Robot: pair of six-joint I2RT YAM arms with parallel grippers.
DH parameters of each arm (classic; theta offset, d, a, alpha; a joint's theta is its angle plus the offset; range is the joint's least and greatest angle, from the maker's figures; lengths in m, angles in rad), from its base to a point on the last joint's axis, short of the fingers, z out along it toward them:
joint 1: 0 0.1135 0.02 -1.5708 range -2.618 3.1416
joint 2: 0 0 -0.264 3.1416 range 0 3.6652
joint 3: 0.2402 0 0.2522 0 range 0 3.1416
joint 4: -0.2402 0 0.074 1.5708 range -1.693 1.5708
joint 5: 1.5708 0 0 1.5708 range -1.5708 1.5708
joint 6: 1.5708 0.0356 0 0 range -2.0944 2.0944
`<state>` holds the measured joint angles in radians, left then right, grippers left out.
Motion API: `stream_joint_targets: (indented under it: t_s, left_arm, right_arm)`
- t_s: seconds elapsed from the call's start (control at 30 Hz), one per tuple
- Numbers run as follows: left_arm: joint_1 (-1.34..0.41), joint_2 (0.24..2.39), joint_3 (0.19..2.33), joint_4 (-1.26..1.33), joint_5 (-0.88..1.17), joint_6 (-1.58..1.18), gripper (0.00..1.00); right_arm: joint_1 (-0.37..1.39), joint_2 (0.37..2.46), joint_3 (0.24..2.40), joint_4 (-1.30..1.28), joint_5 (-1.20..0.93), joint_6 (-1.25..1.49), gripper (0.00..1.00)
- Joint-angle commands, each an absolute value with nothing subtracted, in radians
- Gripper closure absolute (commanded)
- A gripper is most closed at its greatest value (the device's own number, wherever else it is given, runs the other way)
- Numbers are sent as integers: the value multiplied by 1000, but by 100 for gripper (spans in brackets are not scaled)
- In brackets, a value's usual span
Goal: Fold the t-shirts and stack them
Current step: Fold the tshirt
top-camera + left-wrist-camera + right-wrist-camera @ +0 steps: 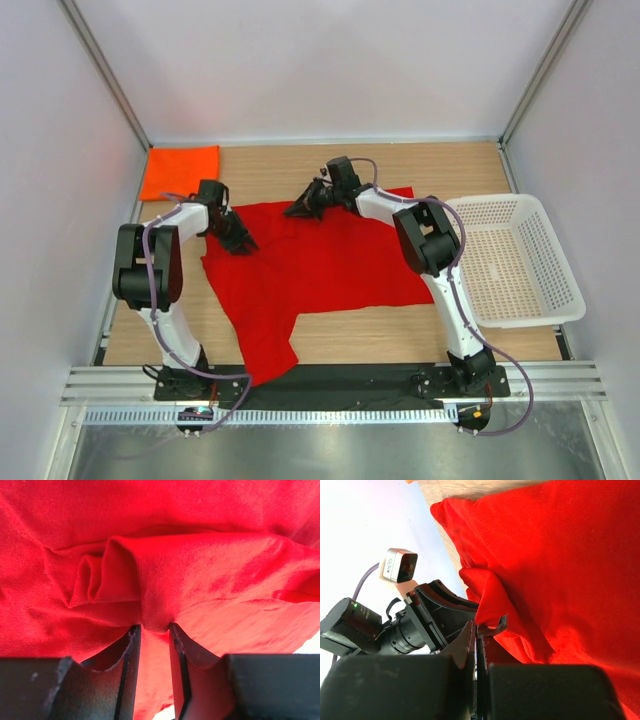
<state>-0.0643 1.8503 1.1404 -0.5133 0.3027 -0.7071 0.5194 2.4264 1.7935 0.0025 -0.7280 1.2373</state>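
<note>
red shirt [330,262] spread, rumpled — flap trailing near | left gripper [152,629] part open at its fold | right gripper [479,630] clamped on its far edge | orange shirt [180,171] folded, far left

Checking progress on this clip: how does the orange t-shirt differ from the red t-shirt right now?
The orange t-shirt is folded into a compact rectangle; the red t-shirt lies spread out and rumpled. The orange one sits in the far left corner of the table, the red one across its middle. Neither gripper touches the orange one; only the right gripper pinches the red one's cloth. Both are plain and unprinted.
</note>
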Motion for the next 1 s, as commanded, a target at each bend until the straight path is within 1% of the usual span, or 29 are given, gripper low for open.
stream_joint_targets:
  t_s: [0.0, 0.13, 0.23, 0.3, 0.4, 0.5, 0.8, 0.97]
  left_arm:
    - [-61, 1792, 1152, -535, 284, -706, 68]
    - [-61, 1726, 1172, -594, 267, -696, 67]
    - [-60, 1692, 1189, -585, 244, -689, 64]
    - [-60, 1710, 1231, -592, 233, -675, 65]
    - [-61, 1792, 1284, -637, 248, -670, 68]
    - [-61, 1831, 1289, -643, 249, -678, 70]
    - [-72, 1845, 1236, -638, 235, -690, 68]
    - [-84, 1871, 1250, -630, 255, -693, 68]
  right_arm:
    - [514, 2395, 1830, -20, -750, 1223, 99]
    - [509, 2398, 1833, -18, -753, 1221, 99]
    - [506, 2398, 1836, -17, -755, 1221, 99]
    - [503, 2396, 1836, -18, -756, 1220, 99]
    - [503, 2402, 1841, -17, -756, 1226, 99]
    - [500, 2405, 1847, -18, -759, 1227, 99]
    - [500, 2411, 1853, -17, -759, 1227, 99]
    - [500, 2410, 1848, -18, -755, 1226, 99]
